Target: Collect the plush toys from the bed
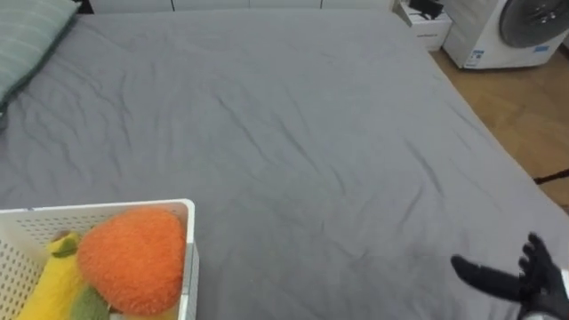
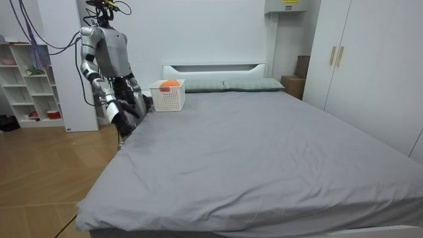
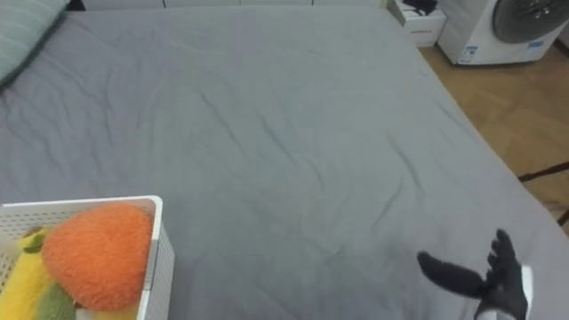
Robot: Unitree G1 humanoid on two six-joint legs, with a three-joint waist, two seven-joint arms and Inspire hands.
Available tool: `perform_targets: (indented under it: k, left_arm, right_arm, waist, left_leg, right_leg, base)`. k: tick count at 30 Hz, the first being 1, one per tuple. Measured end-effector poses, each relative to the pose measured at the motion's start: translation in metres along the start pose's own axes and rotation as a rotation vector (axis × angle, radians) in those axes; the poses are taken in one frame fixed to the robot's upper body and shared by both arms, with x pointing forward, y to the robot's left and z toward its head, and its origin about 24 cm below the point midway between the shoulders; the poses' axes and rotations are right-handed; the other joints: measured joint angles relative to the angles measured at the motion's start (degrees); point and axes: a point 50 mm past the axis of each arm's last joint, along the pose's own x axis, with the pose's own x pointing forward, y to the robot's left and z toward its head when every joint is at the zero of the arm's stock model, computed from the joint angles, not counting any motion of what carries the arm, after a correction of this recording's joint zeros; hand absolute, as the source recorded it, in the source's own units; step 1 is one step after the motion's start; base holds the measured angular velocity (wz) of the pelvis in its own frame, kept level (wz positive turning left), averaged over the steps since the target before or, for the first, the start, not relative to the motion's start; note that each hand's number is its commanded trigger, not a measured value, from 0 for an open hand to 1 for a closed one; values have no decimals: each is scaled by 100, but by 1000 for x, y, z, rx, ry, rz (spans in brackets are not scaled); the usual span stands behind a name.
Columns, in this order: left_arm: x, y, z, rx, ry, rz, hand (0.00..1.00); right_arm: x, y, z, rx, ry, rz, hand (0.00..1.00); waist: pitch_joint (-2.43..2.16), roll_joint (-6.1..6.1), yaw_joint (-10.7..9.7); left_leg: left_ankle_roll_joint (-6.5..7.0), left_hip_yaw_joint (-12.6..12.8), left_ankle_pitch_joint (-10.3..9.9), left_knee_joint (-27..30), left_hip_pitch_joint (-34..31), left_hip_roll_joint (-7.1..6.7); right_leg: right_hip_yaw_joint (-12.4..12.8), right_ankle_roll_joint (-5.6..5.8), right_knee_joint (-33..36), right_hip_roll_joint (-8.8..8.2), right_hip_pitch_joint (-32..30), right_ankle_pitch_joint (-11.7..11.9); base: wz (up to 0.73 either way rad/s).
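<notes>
A white slatted basket (image 1: 98, 212) stands on the grey bed (image 1: 293, 133) at the lower left. In it lie a round orange plush toy (image 1: 133, 258) and a yellow plush toy (image 1: 49, 284) with a green part. My right hand (image 1: 533, 283) hovers over the sheet at the lower right, fingers straight and spread, holding nothing. In the room view I stand at the bedside next to the basket (image 2: 167, 94), my right hand (image 2: 125, 111) low over the bed's edge. My left hand (image 2: 147, 103) is a dark shape close to the basket.
A striped grey-green pillow (image 1: 27, 44) lies at the far left corner. Past the bed's right edge are wooden floor, a small white cabinet (image 1: 427, 25) and a white washing machine (image 1: 516, 31). Shelves (image 2: 30, 82) stand behind me.
</notes>
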Motion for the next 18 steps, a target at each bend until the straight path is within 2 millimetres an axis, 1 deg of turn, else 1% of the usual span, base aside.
perform_targets:
  k: [1,2,3,4,6,7,9,12,13,16,18]
  left_arm:
    - [0,0,0,1,0,0,0]
    - [0,0,-1,2,2,2,0]
    - [0,1,-1,2,4,4,0]
    - [0,1,-2,2,5,5,0]
    - [0,1,-3,1,7,5,0]
    - [0,1,-3,0,8,5,0]
    - [0,1,-5,0,16,7,0]
    - [0,1,-6,5,20,6,0]
    - [0,1,-6,6,21,6,0]
    - [0,-1,-5,31,16,2,0]
    - [-1,-2,-6,60,18,-4,0]
  right_arm:
    - [-1,-2,-10,-8,42,-11,0]
    - [-5,-6,-31,-20,124,-31,0]
    - [-10,-10,-51,-28,202,-48,0]
    - [-13,-12,-59,-32,238,-55,0]
    - [-25,-17,-88,-58,358,-60,0]
    - [-27,-18,-93,-60,380,-59,0]
    - [-39,-18,-114,-73,478,-61,0]
    - [-50,-14,-131,-104,569,-29,0]
    - [-51,-13,-133,-116,579,-17,0]
    - [-54,-8,-136,-174,595,39,0]
    - [-50,1,-131,-214,586,95,0]
  waist:
    - [1,1,-5]
    - [11,-13,-28]
    - [12,-13,-22]
    - [11,-12,-8]
    - [17,-6,3]
    - [21,-2,2]
    - [34,22,12]
    - [41,32,44]
    - [43,36,45]
    - [44,62,135]
    - [46,91,162]
  left_leg:
    - [0,0,0,0,-6,0]
    - [0,-17,0,-3,-13,0]
    - [-1,-17,-1,-9,-14,0]
    - [-1,-17,-1,-11,-14,0]
    - [-2,-20,-1,-23,-13,-2]
    - [-2,-20,-1,-25,-13,-3]
    - [-2,-28,-2,-33,10,-3]
    - [-10,-28,-9,-45,58,-4]
    - [-10,-28,-9,-45,58,-4]
    - [-14,-16,-21,-43,67,-3]
    - [-14,-11,-21,-41,70,-1]
  right_leg:
    - [5,0,1,1,-2,0]
    - [13,1,1,2,-2,-1]
    - [17,0,1,3,-7,-2]
    - [20,0,0,4,-3,-2]
    - [22,1,0,7,-3,-2]
    - [26,1,-2,7,-3,-2]
    - [13,4,-10,13,1,-5]
    - [9,0,0,36,15,-20]
    - [11,0,-2,36,17,-22]
    - [7,-2,-3,41,12,-21]
    - [-32,-9,-3,32,12,-16]
  base:
    - [0]
    - [0]
    - [0]
    - [0]
    - [0]
    - [0]
    - [0]
    - [0]
    - [-3]
    - [-3]
    - [0]
